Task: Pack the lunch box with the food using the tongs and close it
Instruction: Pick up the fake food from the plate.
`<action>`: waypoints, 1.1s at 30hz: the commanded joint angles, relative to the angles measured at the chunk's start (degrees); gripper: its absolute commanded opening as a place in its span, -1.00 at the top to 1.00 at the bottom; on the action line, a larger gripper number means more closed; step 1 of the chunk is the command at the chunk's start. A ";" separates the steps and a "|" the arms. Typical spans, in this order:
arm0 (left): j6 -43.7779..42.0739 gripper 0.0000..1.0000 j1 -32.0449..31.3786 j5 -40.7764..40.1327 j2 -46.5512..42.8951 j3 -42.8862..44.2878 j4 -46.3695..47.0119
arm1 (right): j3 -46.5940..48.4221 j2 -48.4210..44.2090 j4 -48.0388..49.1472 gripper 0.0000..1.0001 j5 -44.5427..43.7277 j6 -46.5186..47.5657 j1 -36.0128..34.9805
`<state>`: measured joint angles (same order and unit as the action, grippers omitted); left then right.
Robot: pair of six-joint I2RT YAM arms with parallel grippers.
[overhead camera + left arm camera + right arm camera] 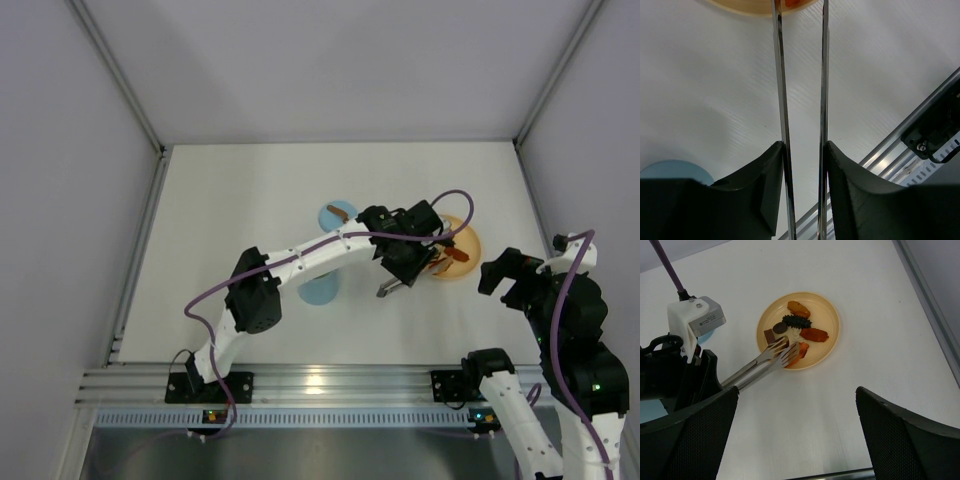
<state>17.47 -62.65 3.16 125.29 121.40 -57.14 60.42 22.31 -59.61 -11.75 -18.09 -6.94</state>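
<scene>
My left gripper [403, 262] [805, 146] is shut on the tongs [765, 362], one pad against each thin arm [781, 75]. The forked tips hang slightly apart over the near edge of the orange-yellow plate [470, 262] [830, 315], above an orange food piece [801, 353]. More food lies on the plate: a dark brown block [769, 335], a dark spiky piece [796, 321], an orange piece [798, 308] and a red-orange one [814, 334]. The light blue lunch box [320, 290] [671, 168] stands left of the gripper, partly under the left arm. Its lid [333, 215] lies behind it. My right gripper [505, 276] [796, 392] is open and empty.
The aluminium rail [330, 385] [920, 120] runs along the table's near edge. White walls close off the left, back and right sides. The right arm's base [485, 375] sits at the near right.
</scene>
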 commanded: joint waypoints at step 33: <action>0.02 0.53 -0.01 -2.63 -0.14 1.47 0.89 | 0.40 0.11 -0.06 -0.99 -0.29 -0.11 0.70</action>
<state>17.43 -62.65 1.54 126.30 121.05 -57.23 60.42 22.28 -59.61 -11.73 -18.11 -6.94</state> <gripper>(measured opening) 0.380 0.993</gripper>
